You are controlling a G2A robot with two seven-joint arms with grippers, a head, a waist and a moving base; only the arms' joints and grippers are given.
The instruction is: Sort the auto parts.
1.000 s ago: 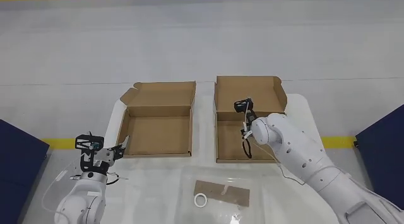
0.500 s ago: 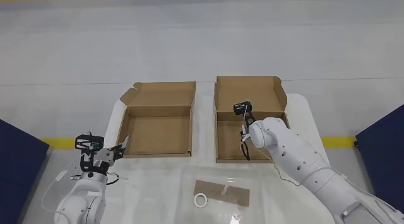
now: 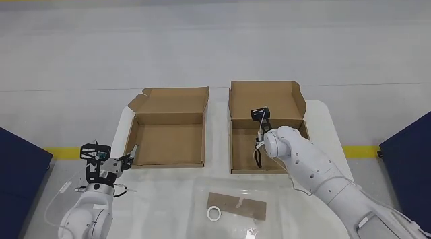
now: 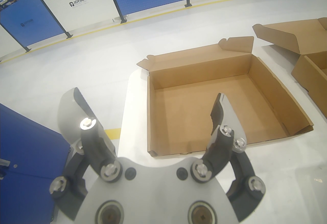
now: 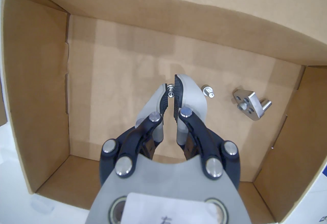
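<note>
Right wrist view: right end effector (image 5: 171, 88) pinching small silvery stud (image 5: 170, 93); left wrist view: left end effector (image 4: 148, 94) spread wide, empty.

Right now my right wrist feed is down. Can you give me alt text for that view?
The right hand hangs over the floor of an open box, shut on a bolt at its fingertips. On the box floor beside it lie a loose bolt and, farther along, a metal bracket.

Small metal stud (image 5: 170, 90) gripped above box (image 5: 38, 81), second stud (image 5: 208, 91) lying inside, triangular bracket (image 5: 251, 105) nearby
</note>
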